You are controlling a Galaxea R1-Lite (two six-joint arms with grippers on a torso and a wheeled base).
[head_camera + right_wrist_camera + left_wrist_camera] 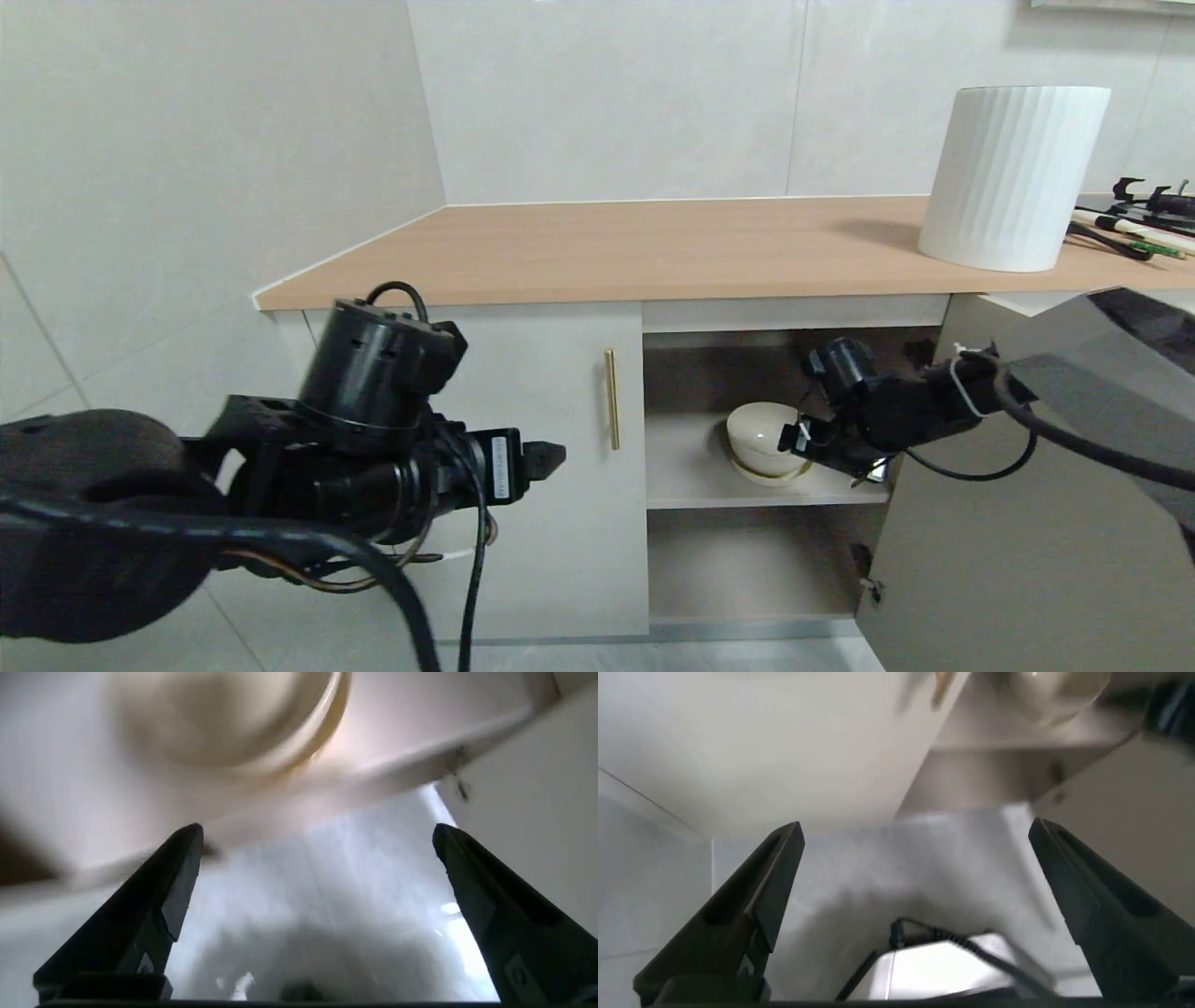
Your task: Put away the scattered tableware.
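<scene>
A cream bowl [766,437] sits on a plate of the same colour on the middle shelf [691,481] of the open cabinet. It also appears in the right wrist view [234,719] and the left wrist view [1055,691]. My right gripper [810,446] is inside the cabinet, right beside the bowl, and stands open [318,905] with nothing between its fingers. My left gripper [546,459] hangs in front of the closed left door, well away from the bowl; its fingers [771,901] are spread wide and empty.
A tall white ribbed container [1013,177] stands on the wooden countertop [607,247], with several utensils [1134,229] behind it at the far right. The closed door has a gold handle [611,399]. The open right door [1008,560] swings out beside my right arm.
</scene>
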